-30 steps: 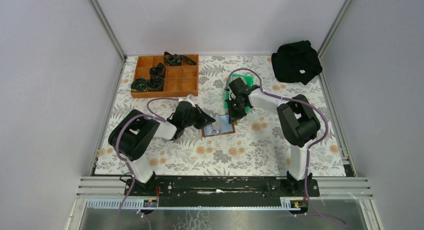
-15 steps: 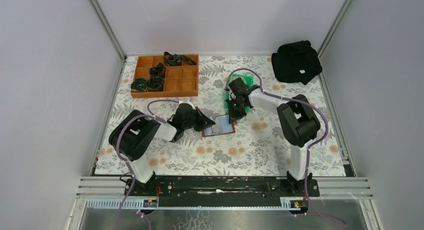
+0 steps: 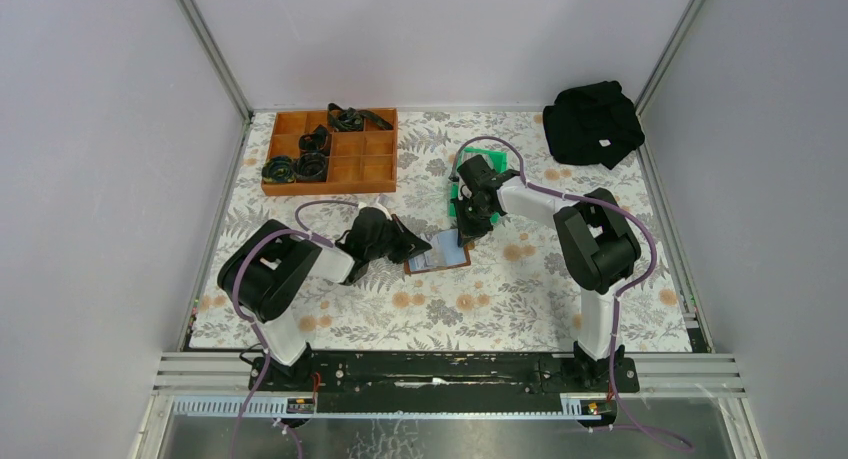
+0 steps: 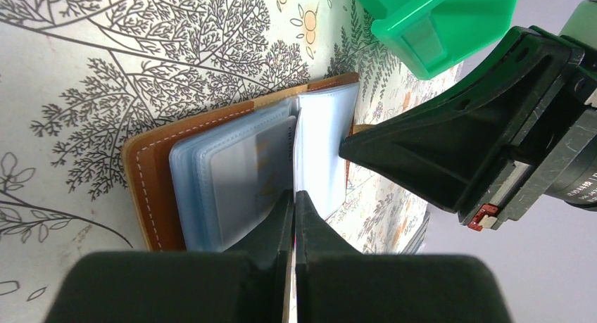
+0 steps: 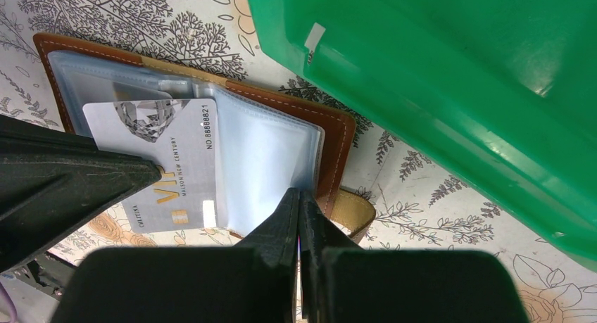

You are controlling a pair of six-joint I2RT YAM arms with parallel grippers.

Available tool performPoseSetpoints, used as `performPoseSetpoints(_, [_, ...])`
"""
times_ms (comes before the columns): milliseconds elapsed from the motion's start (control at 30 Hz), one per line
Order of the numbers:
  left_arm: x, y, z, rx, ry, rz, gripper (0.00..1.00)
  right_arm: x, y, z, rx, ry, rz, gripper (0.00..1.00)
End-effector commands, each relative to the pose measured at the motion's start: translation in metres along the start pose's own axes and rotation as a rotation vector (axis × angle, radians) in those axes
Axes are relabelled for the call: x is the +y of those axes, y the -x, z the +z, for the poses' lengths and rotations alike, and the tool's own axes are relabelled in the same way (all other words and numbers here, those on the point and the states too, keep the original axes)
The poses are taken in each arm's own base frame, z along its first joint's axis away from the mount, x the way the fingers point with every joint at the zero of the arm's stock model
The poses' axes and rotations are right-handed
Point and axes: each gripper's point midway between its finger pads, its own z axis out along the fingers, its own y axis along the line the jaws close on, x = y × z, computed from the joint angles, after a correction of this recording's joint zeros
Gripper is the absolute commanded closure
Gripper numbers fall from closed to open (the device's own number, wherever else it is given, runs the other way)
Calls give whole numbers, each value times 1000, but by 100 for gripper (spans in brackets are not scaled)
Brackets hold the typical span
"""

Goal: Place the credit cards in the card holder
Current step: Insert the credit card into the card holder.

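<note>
The left pincer [image 4: 294, 196] is closed, its two fingers pressed together with no gap between them. Its tip rests against the clear plastic sleeves of the card holder [image 5: 338, 153], which lies open on the patterned worktop [image 4: 105, 55]. Whether it pinches a sleeve or the card, I cannot tell. The right pincer [image 5: 299, 195] is also fully closed, and its tip touches the edge of the holder's other half, beside the snap tab. A grey credit card [image 5: 183, 161] lies partly in a sleeve on the half nearer the left pincer, one end sticking out past the holder's edge. The green bin [image 5: 436, 77] sits just beside the holder.
</note>
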Motion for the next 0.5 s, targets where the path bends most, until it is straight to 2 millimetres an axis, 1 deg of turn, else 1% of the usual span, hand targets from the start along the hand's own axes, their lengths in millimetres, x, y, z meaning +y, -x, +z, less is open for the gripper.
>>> performPoseSetpoints(0, [4, -7, -1, 4, 8, 13, 100, -14, -19, 22, 70, -47, 10, 100])
performPoseSetpoints(467, [28, -9, 0, -20, 107, -18, 100, -24, -24, 19, 78, -99, 17, 99])
